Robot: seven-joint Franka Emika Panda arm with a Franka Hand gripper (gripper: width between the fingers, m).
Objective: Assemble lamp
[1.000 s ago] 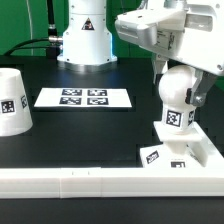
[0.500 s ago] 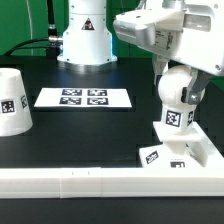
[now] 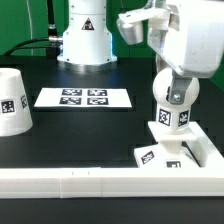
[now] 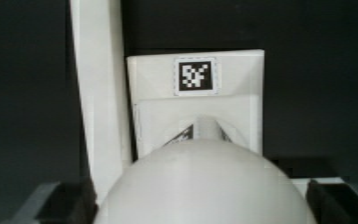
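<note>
Bulb [image 3: 170, 108] is standing in the base [image 3: 192, 152] on the exterior view's right, leaning a bit rather than plumb. The hand is closing round the bulb's round head. In the wrist view the bulb [image 4: 194, 185] fills the space between the two dark fingers [image 4: 48, 200], jaws only as wide as the head. The bulb's tagged lower end points down into the base.

Base sits flat on the black counter [image 3: 90, 135], hard up against the long white rail [image 3: 100, 180] along the near edge. In the wrist view the base [image 4: 226, 100] shows its tag face-up, with the rail [image 4: 96, 80] running right alongside it.

Shade [image 3: 12, 100] stands upright on its wide end at the exterior view's far left, well apart from the other two parts. The marker board [image 3: 85, 97] lies flat between the shade and the base, farther back on the counter.
</note>
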